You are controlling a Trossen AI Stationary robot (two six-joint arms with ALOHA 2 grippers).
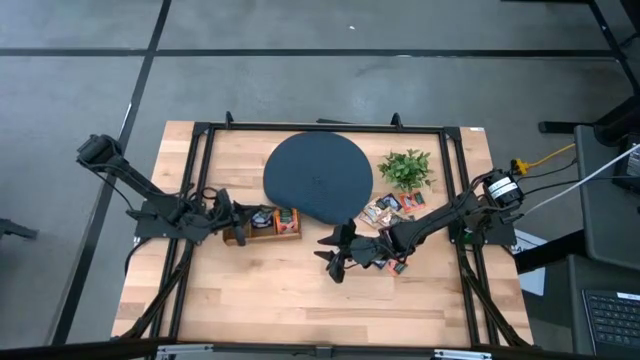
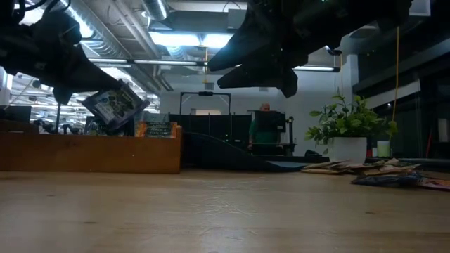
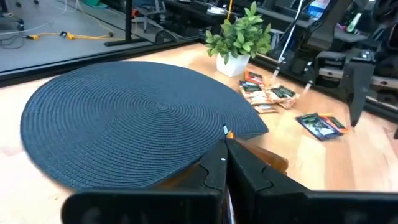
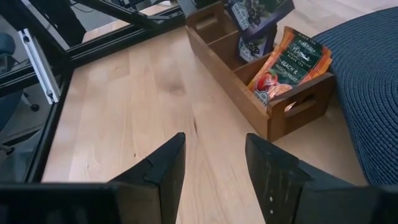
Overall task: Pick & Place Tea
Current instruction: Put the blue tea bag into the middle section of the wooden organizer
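So my left end effector (image 1: 228,217) is clamped on a dark tea sachet (image 2: 116,104), dangling it tilted right over the wooden caddy (image 4: 273,109). I'm holding it by an edge so it hangs flat and can slip down into a slot on its edge, same as the ones already in there. An orange-red peach sachet (image 4: 291,62) is leaning upright in the end compartment nearest the mat, with a dark one (image 4: 254,45) standing in the next slot over.

My right end effector (image 1: 335,262) is hovering partly open with nothing in it, out over bare wood in the middle of the counter (image 1: 300,290), near the loose pile of tea (image 1: 392,208). My guess is it's parked there to be close for the next grab without crowding the left arm at the box. The pile sits beside the little potted plant (image 1: 406,168), and a few sachets are scattered a bit closer to me.

The counter is pale butcher-block wood with a black metal frame around it. A big round dark woven mat (image 1: 318,178) sits at the back centre, its edge touching the caddy.

The room beyond looks like an open workshop: strip lights, exposed ducts, and someone in a green top (image 2: 265,126) far off.
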